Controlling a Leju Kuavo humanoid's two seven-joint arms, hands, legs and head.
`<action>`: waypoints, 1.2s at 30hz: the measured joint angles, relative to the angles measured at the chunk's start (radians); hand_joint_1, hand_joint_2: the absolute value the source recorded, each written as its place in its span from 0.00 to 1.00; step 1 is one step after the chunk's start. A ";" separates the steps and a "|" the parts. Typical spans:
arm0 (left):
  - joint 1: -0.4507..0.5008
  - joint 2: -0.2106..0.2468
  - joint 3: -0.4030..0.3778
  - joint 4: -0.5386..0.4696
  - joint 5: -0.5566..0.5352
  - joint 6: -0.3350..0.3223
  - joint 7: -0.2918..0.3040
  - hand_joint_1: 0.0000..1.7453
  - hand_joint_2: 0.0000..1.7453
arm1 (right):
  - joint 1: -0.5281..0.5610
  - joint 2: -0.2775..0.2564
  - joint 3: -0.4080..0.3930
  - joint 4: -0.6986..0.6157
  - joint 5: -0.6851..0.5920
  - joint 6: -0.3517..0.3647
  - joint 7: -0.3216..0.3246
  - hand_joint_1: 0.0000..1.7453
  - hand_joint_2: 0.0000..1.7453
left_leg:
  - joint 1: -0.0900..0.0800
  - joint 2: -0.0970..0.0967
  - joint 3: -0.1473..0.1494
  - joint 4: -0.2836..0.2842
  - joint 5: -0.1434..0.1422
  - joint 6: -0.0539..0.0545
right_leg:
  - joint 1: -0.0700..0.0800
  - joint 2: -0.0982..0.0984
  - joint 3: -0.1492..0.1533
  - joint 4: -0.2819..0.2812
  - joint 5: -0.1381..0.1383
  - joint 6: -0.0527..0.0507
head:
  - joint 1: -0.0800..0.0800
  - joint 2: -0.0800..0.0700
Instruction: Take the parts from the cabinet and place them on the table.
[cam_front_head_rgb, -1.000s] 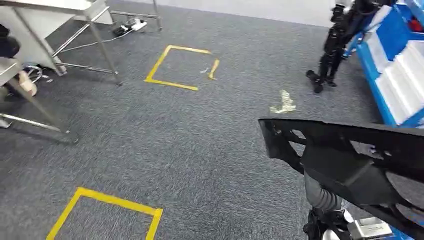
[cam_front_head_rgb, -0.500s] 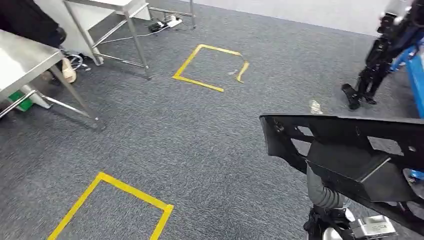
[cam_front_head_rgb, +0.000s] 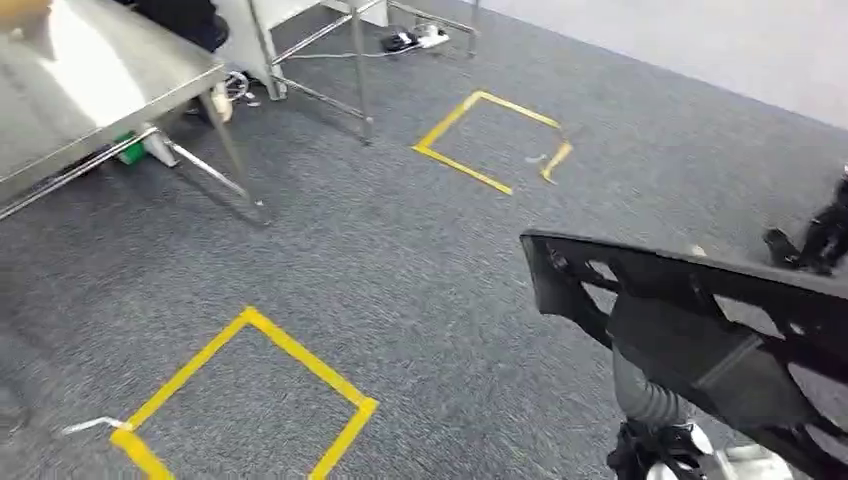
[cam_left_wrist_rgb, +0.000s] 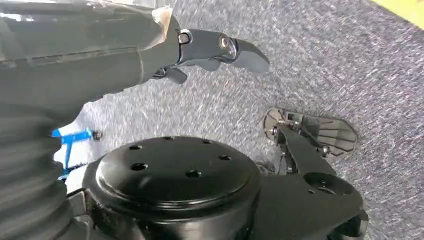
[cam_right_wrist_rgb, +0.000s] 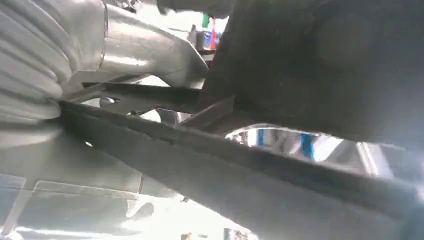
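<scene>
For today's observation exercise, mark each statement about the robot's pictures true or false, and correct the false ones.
1. The right hand holds a black part. True.
2. The black part lies on the metal table. False: it is carried above the grey carpet.
3. Two yellow tape squares mark the carpet. True.
4. The left hand grips a blue box. False: it holds nothing, its fingers over the carpet.
</scene>
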 joint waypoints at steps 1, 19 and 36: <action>0.000 0.000 -0.003 0.000 -0.002 -0.004 0.000 0.00 1.00 | 0.002 0.000 -0.001 0.000 0.000 0.000 0.000 1.00 1.00 | -0.001 -0.016 0.002 0.000 0.000 0.000 | 0.000 0.002 -0.015 0.011 0.009 0.005 | 0.000 0.000; -0.007 0.003 -0.011 -0.001 0.000 -0.023 -0.014 0.00 1.00 | -0.012 0.010 0.000 0.014 0.007 0.028 -0.015 1.00 1.00 | 0.000 0.040 -0.044 0.132 -0.033 -0.056 | -0.009 -0.073 0.145 -0.309 0.133 -0.034 | -0.010 0.000; 0.004 -0.005 -0.013 0.000 -0.001 -0.037 -0.024 0.00 1.00 | -0.015 0.010 -0.001 0.024 0.008 0.028 -0.015 1.00 1.00 | -0.001 -0.074 0.006 0.005 -0.009 -0.019 | -0.012 0.083 0.106 -0.298 0.153 0.035 | 0.003 0.000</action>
